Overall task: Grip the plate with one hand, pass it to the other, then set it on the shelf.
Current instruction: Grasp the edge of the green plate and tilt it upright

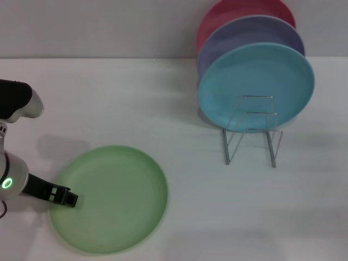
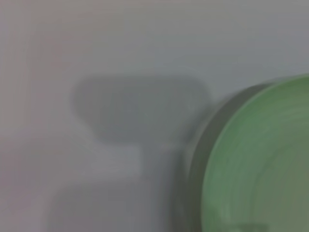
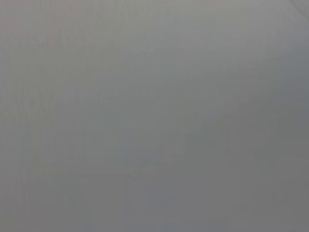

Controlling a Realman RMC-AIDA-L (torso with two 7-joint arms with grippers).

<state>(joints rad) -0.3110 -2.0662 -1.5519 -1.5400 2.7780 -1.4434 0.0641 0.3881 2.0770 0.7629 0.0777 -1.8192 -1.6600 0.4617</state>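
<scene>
left hand (image 1: 69, 198) sitting at green plate's (image 1: 117, 196) left rim, grip state unreadable | plate lying flat on white surface (image 1: 163, 109), well apart from wire shelf (image 1: 253, 130) holding turquoise plate (image 1: 255, 81) | right hand out of view

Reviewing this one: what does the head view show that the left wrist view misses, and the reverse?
Only the head view shows the left claw at the green plate's rim, the wire rack and its turquoise plate. Only the left wrist view shows a close-up of the blocky shadow beside the plate. Both show the green plate on the white table.
</scene>
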